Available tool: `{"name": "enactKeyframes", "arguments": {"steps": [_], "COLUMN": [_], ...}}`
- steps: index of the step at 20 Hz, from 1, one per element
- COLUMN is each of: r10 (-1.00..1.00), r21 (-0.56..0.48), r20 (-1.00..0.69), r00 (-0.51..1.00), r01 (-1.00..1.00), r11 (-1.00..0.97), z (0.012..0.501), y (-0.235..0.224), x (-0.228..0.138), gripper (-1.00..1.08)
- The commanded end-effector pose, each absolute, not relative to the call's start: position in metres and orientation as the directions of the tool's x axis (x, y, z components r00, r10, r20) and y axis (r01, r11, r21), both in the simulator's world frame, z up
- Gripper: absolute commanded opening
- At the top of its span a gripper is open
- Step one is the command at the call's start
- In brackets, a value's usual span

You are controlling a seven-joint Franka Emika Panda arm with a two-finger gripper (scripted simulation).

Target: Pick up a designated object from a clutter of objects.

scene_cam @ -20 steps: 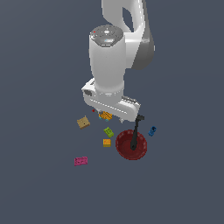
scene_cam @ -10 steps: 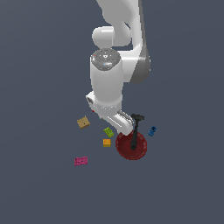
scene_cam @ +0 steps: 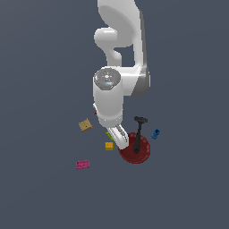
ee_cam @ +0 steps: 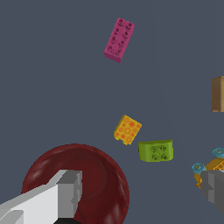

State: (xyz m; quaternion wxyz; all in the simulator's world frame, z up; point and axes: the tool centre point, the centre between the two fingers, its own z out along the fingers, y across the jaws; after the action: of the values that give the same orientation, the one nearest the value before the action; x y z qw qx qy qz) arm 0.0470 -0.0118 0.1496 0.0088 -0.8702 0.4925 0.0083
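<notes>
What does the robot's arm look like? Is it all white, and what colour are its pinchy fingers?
The arm is mostly glossy white, made of fat rounded tubes with grey bands at the joints. One joint has a round silvery-grey cap on top. In the wrist view, the fingers are blocky grey pieces on a pale grey-white bar. No cables or writing show.
</notes>
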Motion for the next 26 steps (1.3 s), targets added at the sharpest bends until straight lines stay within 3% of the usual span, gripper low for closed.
{"name": "enactKeyframes", "arguments": {"steps": [1,15,26], "r10": [-0.892,-0.994,-1.0], "r21": [-0.006,0.0,0.0], "r20": [-0.022,-0.007,0.0], "r00": [0.451,0.113,0.01], "r01": [-0.892,-0.994,-1.0], "r11": [-0.451,-0.113,-0.01], "z": [0.138,0.083,0.067], "y": [-0.013,-0.022,-0.025], "x": [0.048,0.05,0.049], "gripper": [1.0,1.0,1.0]}}
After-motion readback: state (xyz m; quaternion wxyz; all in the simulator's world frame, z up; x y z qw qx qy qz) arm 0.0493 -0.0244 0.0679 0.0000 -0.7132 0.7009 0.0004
